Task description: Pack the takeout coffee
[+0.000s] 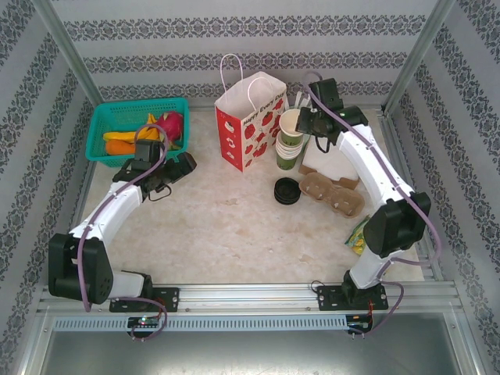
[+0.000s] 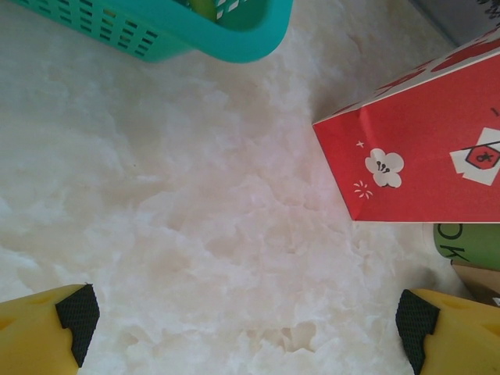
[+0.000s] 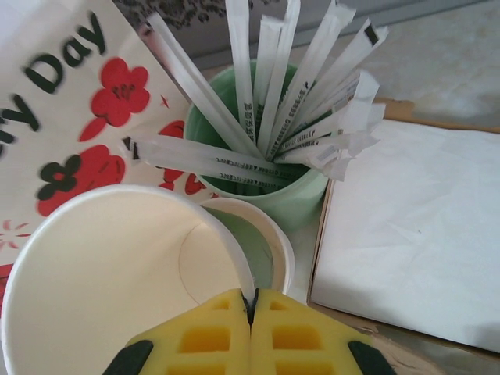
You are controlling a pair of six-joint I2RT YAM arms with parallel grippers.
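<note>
The small paper cup (image 3: 109, 273), green outside and cream inside, is sitting directly under the right pincer (image 3: 250, 306). It is topping the stack of matching lidless cups (image 1: 287, 158) and is carrying no lid itself. The pincer's yellow fingers are pressing together on the cup's near rim, with the wall running between them, so the cup is being held by its lip. Its long axis is standing roughly upright, mouth up and leaning slightly. Whether it is sitting clear of the cup beneath cannot be told.

Just beyond the pincer, a pale green cup of paper-wrapped straws (image 3: 291, 205) is standing, with a pad of white napkins (image 3: 406, 234) to its right. The round black plastic lids (image 1: 287, 191) are lying on the table toward the arm bases from the pincer, beside a brown cardboard cup carrier (image 1: 334, 194). The red-and-white paper bag (image 1: 248, 125) is standing open-topped just to the pincer's left.

The left pincer (image 2: 246, 322) is standing wide apart, holding nothing, over bare table on the bag's far side, near the teal plastic basket (image 2: 195, 39).

Judgement: the right arm is much the nearer, and the coming move is carrying the held cup to the bare table in front of the bag and setting it down there.
</note>
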